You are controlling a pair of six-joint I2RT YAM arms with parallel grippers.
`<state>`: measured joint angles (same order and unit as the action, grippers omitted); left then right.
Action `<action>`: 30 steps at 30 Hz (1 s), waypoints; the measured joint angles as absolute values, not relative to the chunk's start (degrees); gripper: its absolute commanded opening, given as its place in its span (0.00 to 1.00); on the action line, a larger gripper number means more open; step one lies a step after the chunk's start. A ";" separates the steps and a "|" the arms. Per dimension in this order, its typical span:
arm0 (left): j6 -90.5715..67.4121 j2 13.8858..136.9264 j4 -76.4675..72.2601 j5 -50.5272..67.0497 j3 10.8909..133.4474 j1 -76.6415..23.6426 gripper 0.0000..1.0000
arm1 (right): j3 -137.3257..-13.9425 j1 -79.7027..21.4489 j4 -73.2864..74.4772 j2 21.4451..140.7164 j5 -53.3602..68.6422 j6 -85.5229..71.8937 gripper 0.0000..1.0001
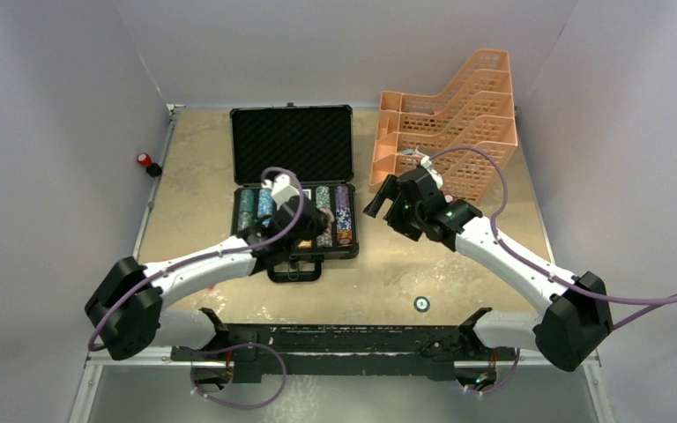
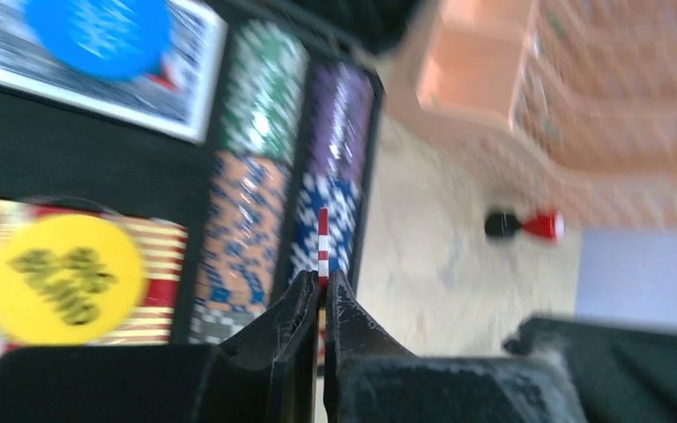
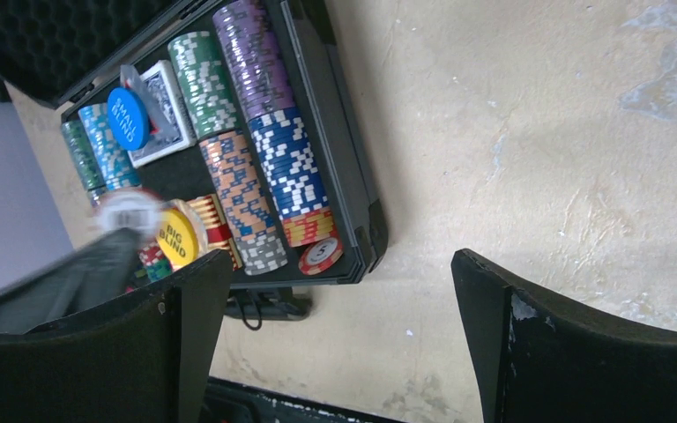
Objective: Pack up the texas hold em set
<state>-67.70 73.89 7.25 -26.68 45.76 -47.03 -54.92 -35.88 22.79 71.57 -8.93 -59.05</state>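
Observation:
The black briefcase lies open, its lid with foam lining standing up at the back. Rows of poker chips fill its tray, with green, purple, orange and blue-white stacks. A blue blind button and a yellow one rest on the card decks. My left gripper hovers over the tray's right side, shut on a red-and-white poker chip seen edge-on. My right gripper stands open above bare table, right of the case. A red chip lies flat in the tray's near corner.
The peach lattice tray rack stands at the back right, just behind my right gripper. A small round disc lies on the table near the front. A red-and-black knob sits beyond the table's left edge.

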 measured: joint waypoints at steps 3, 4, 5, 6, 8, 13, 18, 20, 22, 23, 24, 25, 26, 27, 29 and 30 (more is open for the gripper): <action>-75.79 72.49 22.24 -36.93 52.56 -46.04 0.00 | -54.94 -35.86 23.03 72.31 -9.52 -59.00 0.94; -78.72 72.12 26.72 -39.64 54.11 -45.69 0.00 | -54.94 -35.86 23.05 72.88 -9.50 -59.00 0.94; -81.65 71.90 31.20 -41.93 55.33 -45.30 0.00 | -54.94 -35.86 23.07 73.54 -9.47 -59.02 0.94; -84.55 71.88 35.31 -43.68 56.29 -44.82 0.00 | -54.83 -35.86 23.00 74.22 -9.43 -59.05 0.93; -89.62 72.12 42.30 -45.58 57.47 -43.75 0.00 | -54.37 -35.86 22.92 74.96 -9.30 -59.09 0.93; -99.11 74.67 56.03 -47.27 58.15 -39.46 0.00 | -53.21 -35.86 22.92 75.26 -9.28 -59.13 0.92; -102.87 77.14 61.17 -46.70 58.17 -38.30 0.00 | -53.21 -35.86 22.83 75.50 -9.26 -59.13 0.92; -103.72 77.71 62.24 -45.93 58.19 -38.26 0.00 | -53.21 -35.86 22.83 75.81 -9.26 -59.13 0.91; -104.27 78.08 62.74 -44.51 58.19 -38.17 0.00 | -53.21 -35.83 22.83 76.14 -9.23 -59.16 0.91; -104.38 78.24 62.81 -43.51 58.19 -38.11 0.00 | -53.21 -35.83 22.83 76.27 -9.23 -59.16 0.91; -104.40 78.32 62.72 -42.35 58.19 -38.02 0.00 | -53.19 -35.83 22.85 76.40 -9.23 -59.18 0.91; -104.36 78.32 62.48 -41.21 58.19 -37.98 0.00 | -53.19 -35.83 22.83 76.51 -9.21 -59.18 0.91; -104.33 78.32 62.11 -40.10 58.19 -37.91 0.00 | -53.15 -35.83 22.83 76.55 -9.21 -59.18 0.91; -104.27 78.32 61.65 -39.13 58.17 -37.89 0.00 | -53.12 -35.83 22.85 76.55 -9.21 -59.20 0.91; -104.16 78.32 60.53 -37.45 58.06 -37.89 0.00 | -53.12 -35.83 22.83 76.55 -9.21 -59.20 0.91; -104.14 78.32 60.07 -36.84 57.95 -37.89 0.00 | -53.12 -35.83 22.85 76.55 -9.21 -59.20 0.91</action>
<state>-104.14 78.32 60.07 -36.84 57.95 -37.89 -53.12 -35.83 22.85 76.55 -9.21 -59.20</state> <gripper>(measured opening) 0.020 0.911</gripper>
